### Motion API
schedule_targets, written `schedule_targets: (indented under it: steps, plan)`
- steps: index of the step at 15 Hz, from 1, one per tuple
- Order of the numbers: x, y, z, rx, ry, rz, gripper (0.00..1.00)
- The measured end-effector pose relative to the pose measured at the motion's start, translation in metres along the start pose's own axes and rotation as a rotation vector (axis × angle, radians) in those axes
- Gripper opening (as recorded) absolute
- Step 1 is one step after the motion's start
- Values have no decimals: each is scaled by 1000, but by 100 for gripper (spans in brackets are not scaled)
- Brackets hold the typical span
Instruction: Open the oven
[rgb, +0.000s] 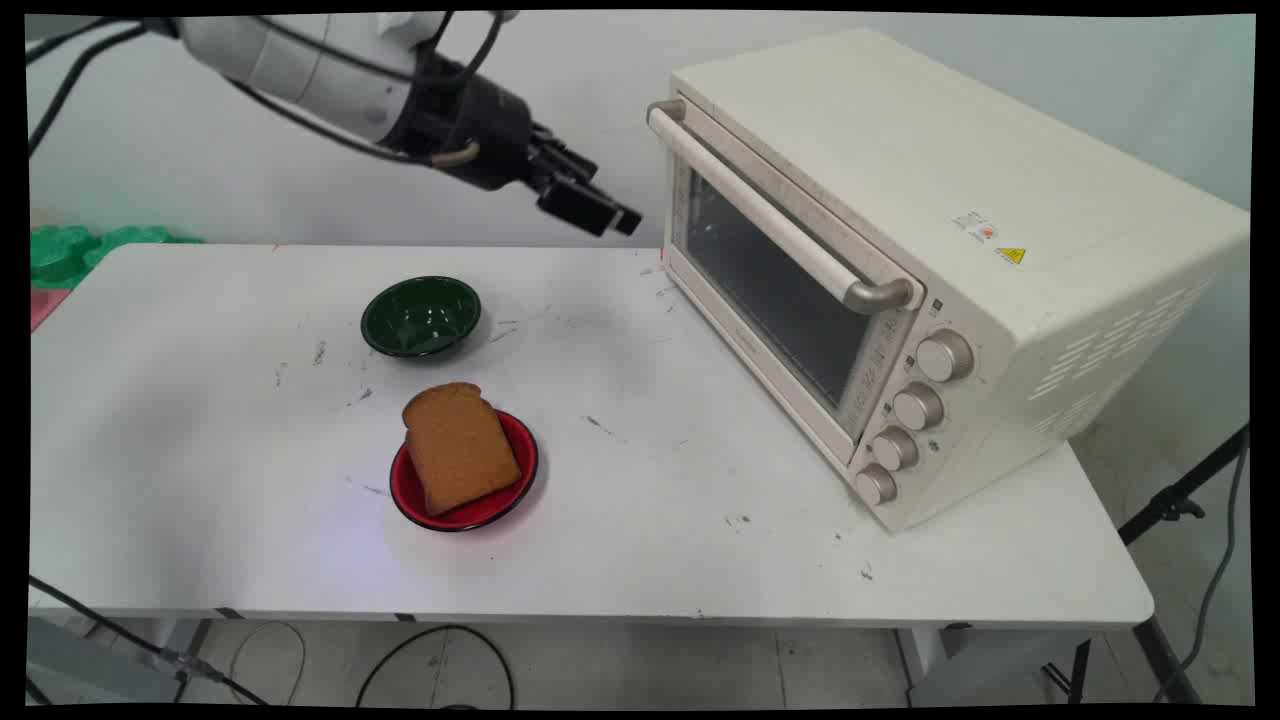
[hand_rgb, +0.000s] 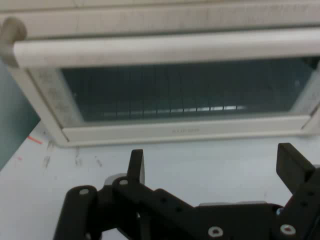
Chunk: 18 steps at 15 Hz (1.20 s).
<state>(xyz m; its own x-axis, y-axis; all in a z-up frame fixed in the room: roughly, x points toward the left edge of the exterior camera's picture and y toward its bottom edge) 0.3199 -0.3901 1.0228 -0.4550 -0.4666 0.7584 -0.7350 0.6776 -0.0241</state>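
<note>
My gripper (rgb: 607, 214) hangs in the air above the table's far middle, pointing at the cream toaster oven (rgb: 940, 250), a short way left of its closed glass door (rgb: 770, 285). In the hand view the gripper (hand_rgb: 212, 167) is open with nothing between its fingers (hand_rgb: 136, 165), and the door's long handle (hand_rgb: 165, 47) runs across the top. The oven door (hand_rgb: 185, 95) fills the view ahead, closed.
A dark green bowl (rgb: 421, 316) sits on the table below the gripper. Nearer the front, a slice of brown bread (rgb: 458, 447) rests on a red plate (rgb: 505, 500). The oven's knobs (rgb: 915, 408) face the front left. Green items (rgb: 70, 250) lie beyond the far left edge.
</note>
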Motion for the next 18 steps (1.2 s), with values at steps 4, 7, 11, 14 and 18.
schedule_targets:
  steps: [4,7,11,14,18]
  plan:
    - [25,10,8,7,21,-26,100]
    - [40,15,12,13,34,-43,0]
    - [55,19,20,18,44,-53,0]
    - [67,22,29,26,45,-44,0]
    - [75,24,42,38,36,-4,0]
